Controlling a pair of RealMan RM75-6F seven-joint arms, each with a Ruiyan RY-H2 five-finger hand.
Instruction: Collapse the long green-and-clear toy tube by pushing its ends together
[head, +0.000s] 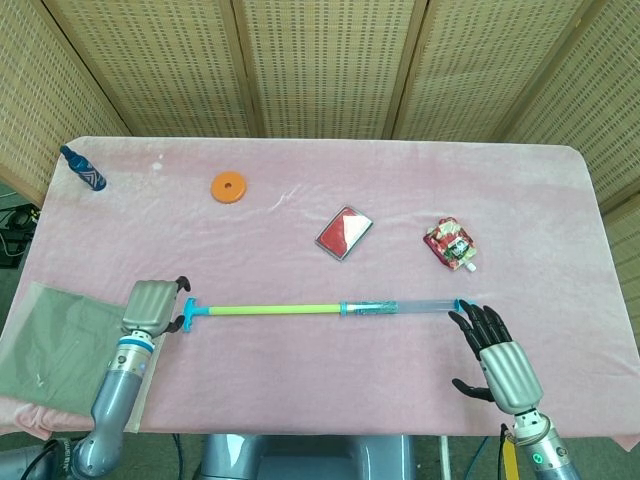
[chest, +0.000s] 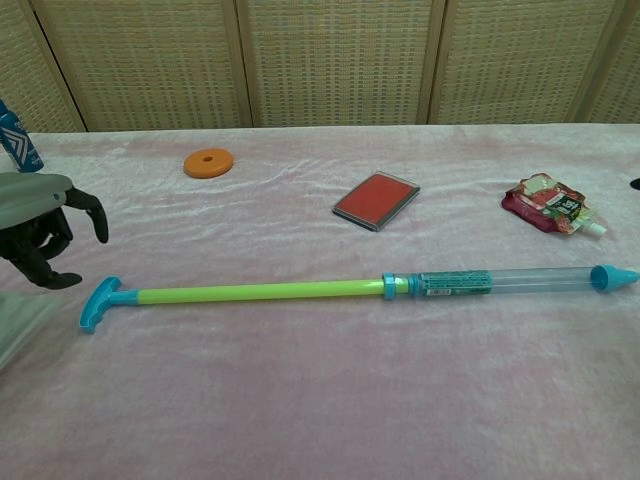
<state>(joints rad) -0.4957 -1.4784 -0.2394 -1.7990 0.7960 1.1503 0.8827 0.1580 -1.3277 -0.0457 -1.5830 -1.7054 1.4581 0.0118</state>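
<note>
At ten o'clock on the table you have a dark blue bottle (head: 84, 169) with a white zigzag pattern; no writing on it can be read. At seven o'clock a grey-green cloth (head: 60, 350) lies flat over the table edge. Your left hand (head: 150, 305) sits just beside it, empty with its dark fingers (chest: 92, 212) curled apart, close to the toy tube's (head: 320, 309) T-shaped blue handle; the head view cannot settle whether they touch, while the chest view shows a gap. The tube stretches along the near middle of the fuzzy pink tablecloth (head: 300, 220), green rod at nine o'clock, clear barrel with a teal label, unreadable, toward three. An orange ring (head: 228, 187) lies at eleven, a red flat case (head: 345, 232) at centre, a crinkled red snack pouch (head: 450, 245) at two. Your right hand (head: 495, 355), seen fully only from the head view, is spread and empty by the tube's blue tip.
</note>
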